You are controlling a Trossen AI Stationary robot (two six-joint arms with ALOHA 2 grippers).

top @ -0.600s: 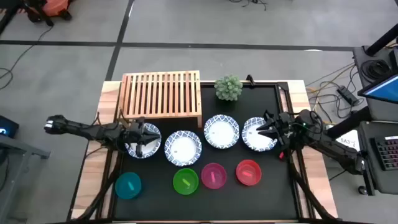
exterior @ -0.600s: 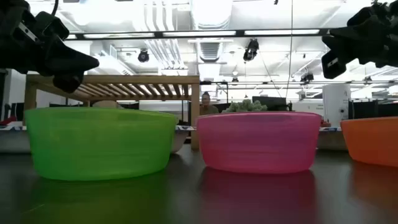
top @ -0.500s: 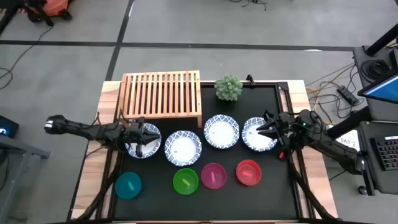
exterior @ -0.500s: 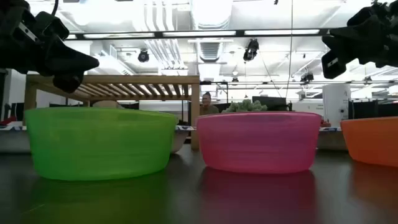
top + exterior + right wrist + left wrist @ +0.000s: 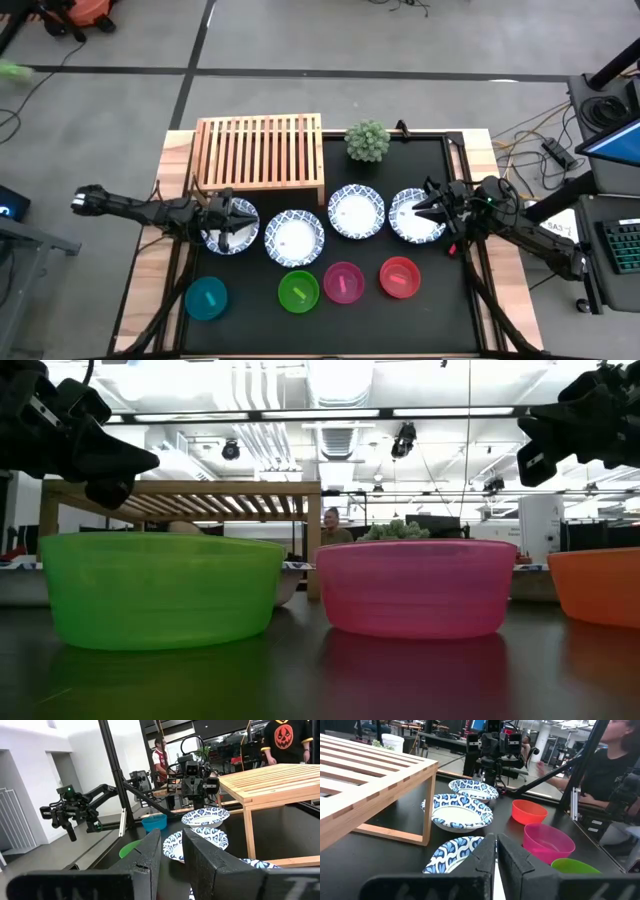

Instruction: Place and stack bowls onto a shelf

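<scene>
The light-wood slatted shelf (image 5: pixel 260 150) stands at the back left of the black mat. Four white bowls with blue patterned rims lie in a row in front of it (image 5: pixel 232 226) (image 5: pixel 295 238) (image 5: pixel 357 211) (image 5: pixel 417 216). The teal (image 5: pixel 207 297), green (image 5: pixel 298 291), pink (image 5: pixel 344 282) and red (image 5: pixel 399 277) bowls sit in the front row. My left gripper (image 5: pixel 238 222) hovers over the leftmost patterned bowl (image 5: pixel 451 856), fingers nearly together and empty. My right gripper (image 5: pixel 422 208) hovers over the rightmost patterned bowl (image 5: pixel 260 865), fingers slightly parted and empty.
A small green potted plant (image 5: pixel 367 141) stands to the right of the shelf. In the low view both grippers (image 5: pixel 125 465) (image 5: pixel 535 445) hang above bowl height. People (image 5: pixel 615 760) (image 5: pixel 280 740) stand in the room beyond the table.
</scene>
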